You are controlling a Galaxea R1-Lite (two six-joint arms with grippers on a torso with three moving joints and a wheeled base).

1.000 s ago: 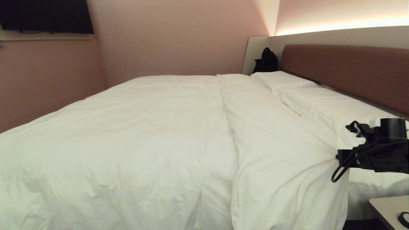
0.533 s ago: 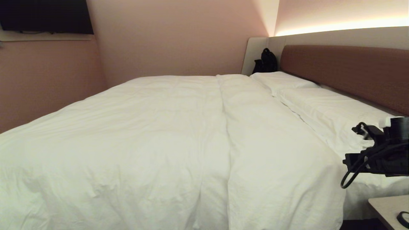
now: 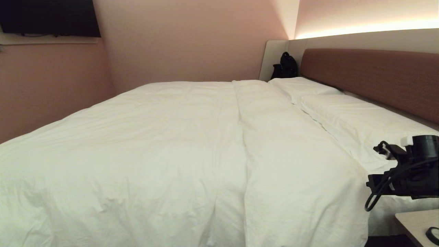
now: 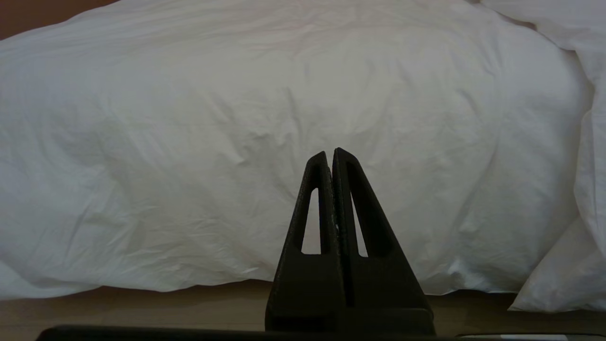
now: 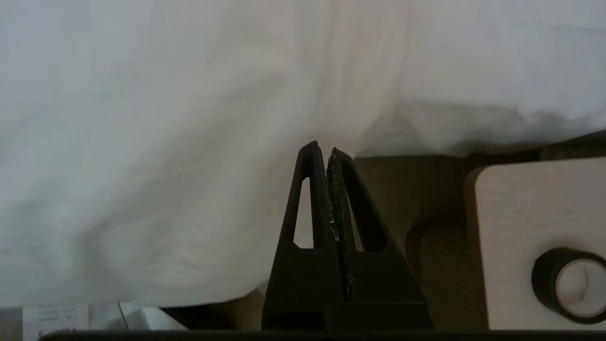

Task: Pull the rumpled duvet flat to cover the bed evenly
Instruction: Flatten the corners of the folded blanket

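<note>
The duvet point(image 3: 178, 151), white and softly wrinkled, lies spread over the bed point(image 3: 370, 75), reaching from the near edge toward the far wall and draping over the near side; a long lengthwise fold runs along it, and its head-end border lies just beside two flat white pillows point(image 3: 346, 116) set against the reddish-brown headboard. In the head view the right arm shows at the right margin, its black wrist housing and looped cable beside the near corner of the duvet, above a pale bedside surface point(image 3: 415, 223). In the right wrist view the right gripper point(image 5: 322, 150) has its fingers pressed together with nothing between them, the tips near the lower hem of the hanging duvet point(image 5: 165, 142), beside the pale surface point(image 5: 521, 227) carrying a roll of dark tape point(image 5: 565, 284). In the left wrist view the left gripper point(image 4: 330, 154) likewise has its fingers closed on nothing, pointing at the puffy side of the duvet point(image 4: 265, 118) where it hangs over the wooden floor point(image 4: 142, 308). A black bag point(image 3: 285, 65) stands in the far corner beside the headboard, and a dark screen point(image 3: 48, 17) hangs on the left wall.
</note>
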